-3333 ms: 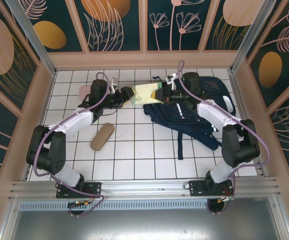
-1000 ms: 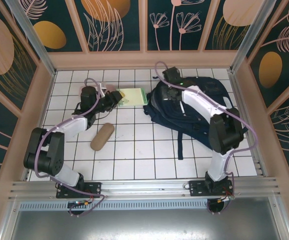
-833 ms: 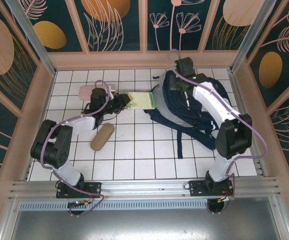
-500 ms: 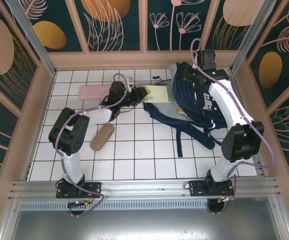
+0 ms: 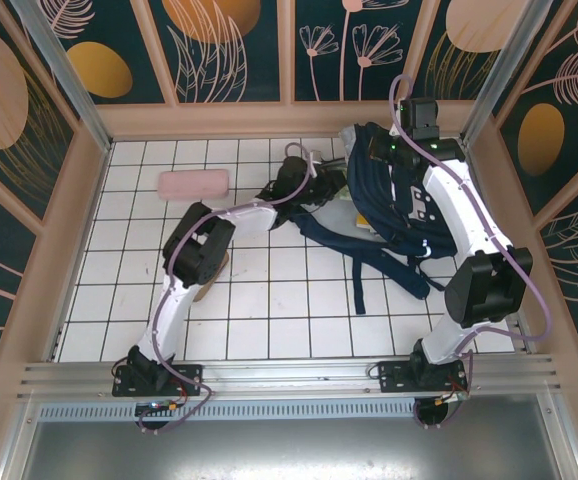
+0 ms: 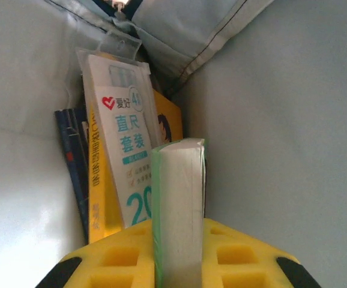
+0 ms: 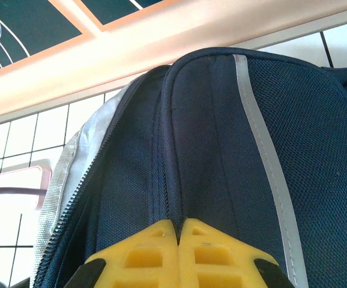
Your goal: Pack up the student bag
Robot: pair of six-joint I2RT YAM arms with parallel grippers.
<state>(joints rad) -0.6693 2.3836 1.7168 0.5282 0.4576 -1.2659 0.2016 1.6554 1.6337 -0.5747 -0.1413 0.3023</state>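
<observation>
- White-tiled desk (image 5: 269,300) fenced by dark flower-patterned panels; a pink case (image 5: 194,183) lies at the far left, well apart from the work.
- At the far right stands the bag (image 5: 364,180), its mouth facing left towards the left arm, straps trailing near.
- Right claw (image 7: 176,240) is closed on a fold of the bag's top edge, beside the white stripe, holding the mouth up.
- Left claw (image 6: 176,246) grips a green-edged notebook (image 6: 179,192) on edge, spine-on, its long axis pointing straight into the bag; claw and notebook sit inside the mouth, pale lining (image 6: 281,120) on both sides.
- Ahead and just left of the notebook stand a ruler pack (image 6: 128,156), a yellow book (image 6: 98,204) and a dark book (image 6: 71,162), packed close together.
- Free room appears to lie right of that stack, so the notebook likely slides in alongside the ruler pack; the risk is its front edge catching the pack.
</observation>
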